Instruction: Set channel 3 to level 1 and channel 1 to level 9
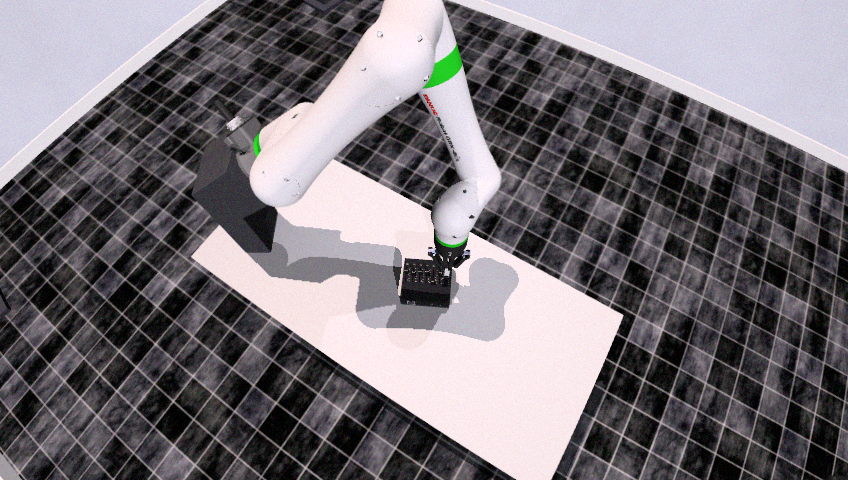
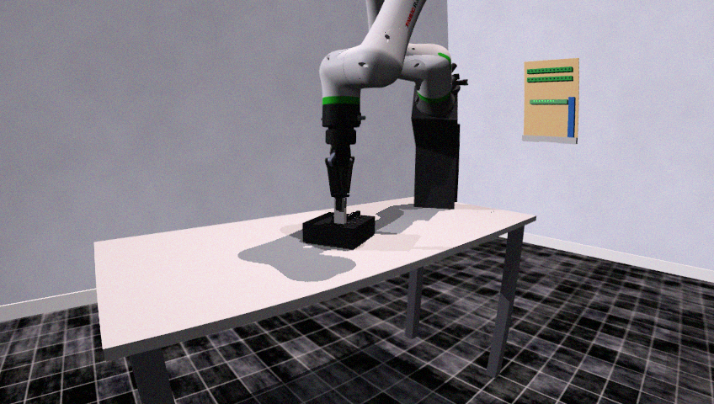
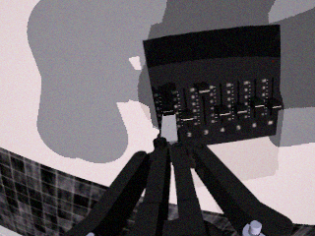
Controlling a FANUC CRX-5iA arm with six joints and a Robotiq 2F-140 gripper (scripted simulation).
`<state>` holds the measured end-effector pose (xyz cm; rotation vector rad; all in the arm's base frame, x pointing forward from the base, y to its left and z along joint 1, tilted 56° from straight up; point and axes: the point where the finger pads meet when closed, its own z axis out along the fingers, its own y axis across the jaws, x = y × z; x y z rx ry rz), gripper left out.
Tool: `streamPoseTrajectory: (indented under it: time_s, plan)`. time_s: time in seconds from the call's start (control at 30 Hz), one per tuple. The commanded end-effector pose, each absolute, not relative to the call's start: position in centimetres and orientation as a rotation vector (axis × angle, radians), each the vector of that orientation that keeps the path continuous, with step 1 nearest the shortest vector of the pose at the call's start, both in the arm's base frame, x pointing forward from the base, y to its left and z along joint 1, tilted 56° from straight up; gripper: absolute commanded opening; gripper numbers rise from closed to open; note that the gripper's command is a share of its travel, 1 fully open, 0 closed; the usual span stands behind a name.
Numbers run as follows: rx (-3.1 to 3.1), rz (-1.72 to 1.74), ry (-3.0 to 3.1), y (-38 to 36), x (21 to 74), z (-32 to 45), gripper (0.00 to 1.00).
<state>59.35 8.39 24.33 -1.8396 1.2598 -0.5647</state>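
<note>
The lighting desk [image 1: 424, 283] is a small black box standing on the white table; it also shows in the exterior view [image 2: 338, 230] and in the wrist view [image 3: 215, 83]. Its top carries a row of several faders with caps at differing heights. My gripper [image 3: 170, 123] is shut with nothing between the fingers. Its tip sits at the outermost fader slot on the left of the wrist view, near that slot's lower end. In the top and exterior views the gripper [image 1: 447, 272] [image 2: 340, 215] points straight down onto the desk's top. The cap under the fingertips is hidden.
The arm's dark pedestal [image 1: 233, 202] stands at the far corner of the table. A board with green and blue bars [image 2: 550, 100] hangs on the wall. The table's edges lie well away from the desk.
</note>
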Motion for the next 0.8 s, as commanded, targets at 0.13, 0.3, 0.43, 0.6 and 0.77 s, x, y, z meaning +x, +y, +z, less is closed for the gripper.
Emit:
streamPoseTrajectory:
  time_s: [0.13, 0.3, 0.43, 0.6, 0.77]
  plan:
    - [-1.839, -0.565, 1.260, 8.05, 59.49, 24.31, 0.00]
    - [-1.840, -0.565, 1.260, 7.80, 59.60, 24.29, 0.00]
    - [-1.839, -0.565, 1.260, 7.63, 59.67, 24.28, 0.00]
    - [-1.839, -0.565, 1.260, 7.52, 59.72, 24.27, 0.00]
    - [-1.839, -0.565, 1.260, 7.36, 59.79, 24.25, 0.00]
